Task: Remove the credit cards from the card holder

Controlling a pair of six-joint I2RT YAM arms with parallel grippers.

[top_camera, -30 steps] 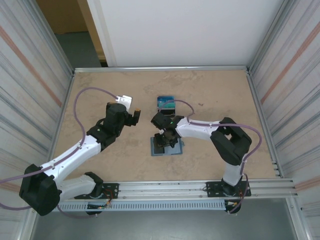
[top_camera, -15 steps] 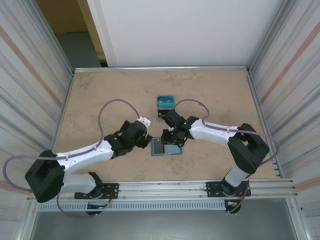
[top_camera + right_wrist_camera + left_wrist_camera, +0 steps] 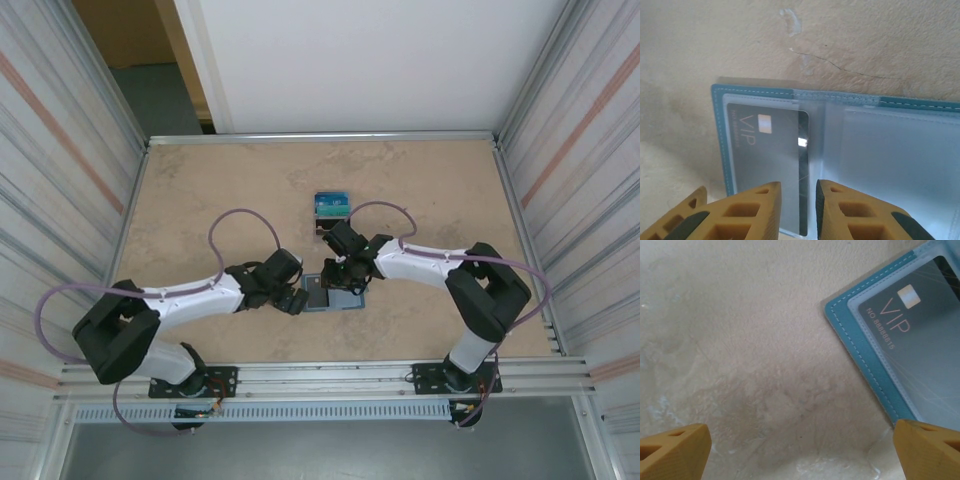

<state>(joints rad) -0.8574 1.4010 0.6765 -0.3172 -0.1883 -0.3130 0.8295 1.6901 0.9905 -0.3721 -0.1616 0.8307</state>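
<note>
My left pincer (image 3: 293, 300) has come down and toward the front. It now sits low over the table (image 3: 740, 340), jaws wide, just beside the near-left corner of the card holder (image 3: 865, 355). The card holder lies open and flat in the middle of the table, between my two arms. One credit card (image 3: 767, 150), marked VIP, is tucked under the clear sleeve of its left half. My right pincer (image 3: 797, 210) has narrowed to a slim slit and hangs over that card's right edge, clamping nothing that I can see. I judge that the left is placed to pin the card holder while the right works the card free. Farther back stands a small blue-topped stand (image 3: 332, 206), well apart.
</note>
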